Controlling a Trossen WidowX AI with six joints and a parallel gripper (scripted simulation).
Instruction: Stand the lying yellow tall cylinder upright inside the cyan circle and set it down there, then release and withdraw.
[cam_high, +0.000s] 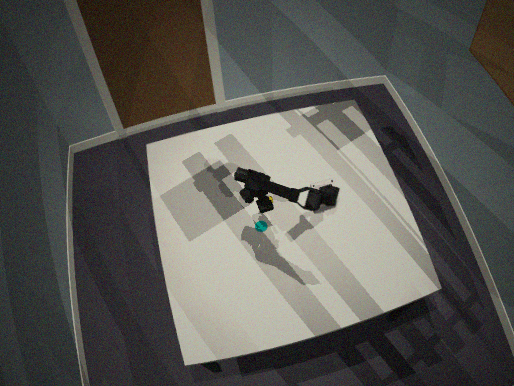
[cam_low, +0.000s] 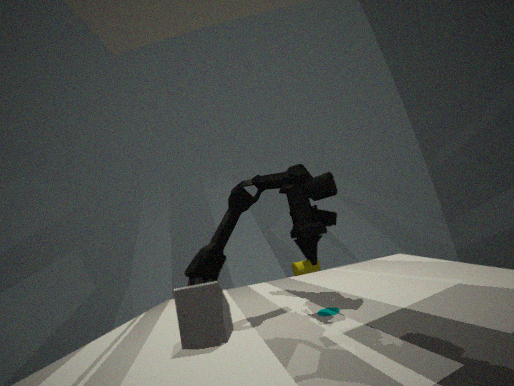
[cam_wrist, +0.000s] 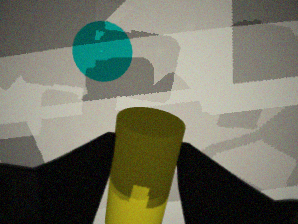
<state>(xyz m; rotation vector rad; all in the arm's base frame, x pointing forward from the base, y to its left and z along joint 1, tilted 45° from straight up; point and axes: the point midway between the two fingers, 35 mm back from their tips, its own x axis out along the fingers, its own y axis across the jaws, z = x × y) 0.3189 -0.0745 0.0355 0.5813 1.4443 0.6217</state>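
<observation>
The yellow tall cylinder (cam_high: 270, 199) (cam_low: 301, 268) (cam_wrist: 137, 195) is held between the fingers of my gripper (cam_low: 314, 262) (cam_wrist: 147, 146), clear of the table. It lies roughly level in the exterior view. In the wrist view one round end points up the picture, and the other end is cut off by the lower edge. In the top view the arm hides most of it. The cyan circle (cam_high: 261, 226) (cam_low: 328, 312) (cam_wrist: 102, 51) lies flat on the table with nothing standing on it, off to one side of the held cylinder.
The pale table (cam_high: 215, 320) (cam_low: 125, 350) carries broad shadows, some crossing the circle. The arm's grey base block (cam_low: 200, 317) stands on the table at the left in the exterior view. No other loose objects show.
</observation>
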